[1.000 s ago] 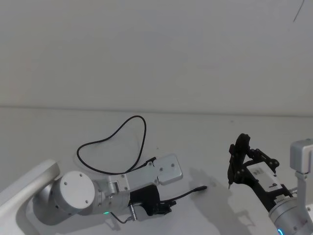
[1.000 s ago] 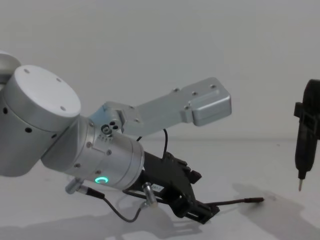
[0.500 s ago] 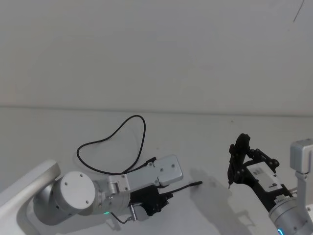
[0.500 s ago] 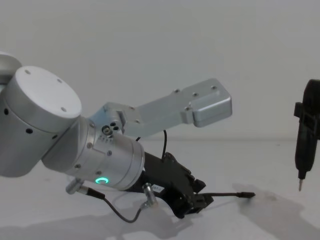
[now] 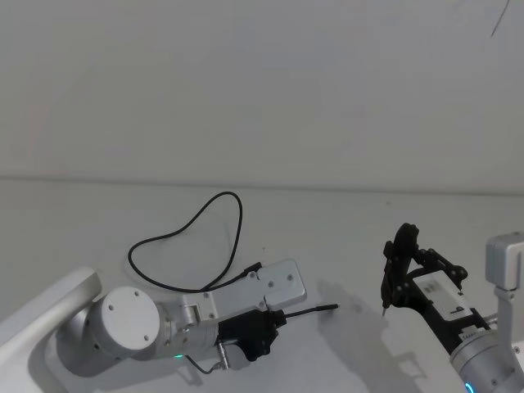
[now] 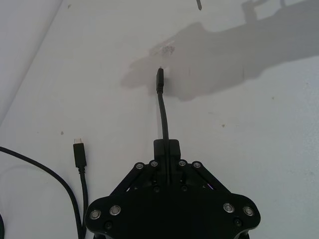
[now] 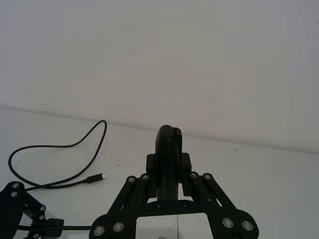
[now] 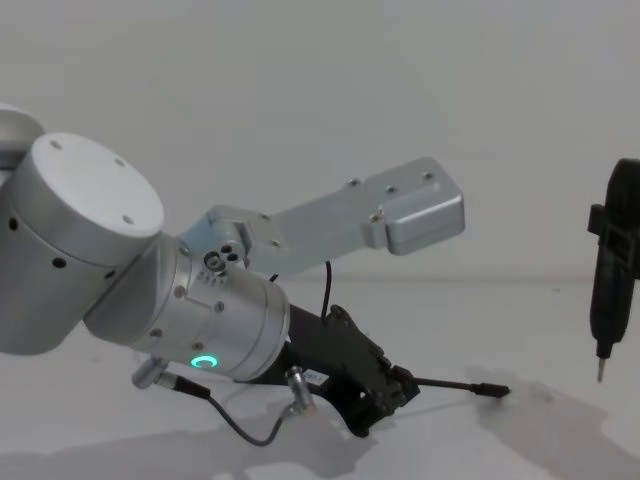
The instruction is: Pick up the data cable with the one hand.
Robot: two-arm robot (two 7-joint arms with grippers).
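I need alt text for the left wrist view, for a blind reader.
The left gripper is shut on the data cable, one plug pointing forward over the white table. The other plug lies on the table beside it.

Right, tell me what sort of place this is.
Probably a robot test bench: bare white table, blank wall, and a data cable clamped in the left hand; the right hand is parked nearby.
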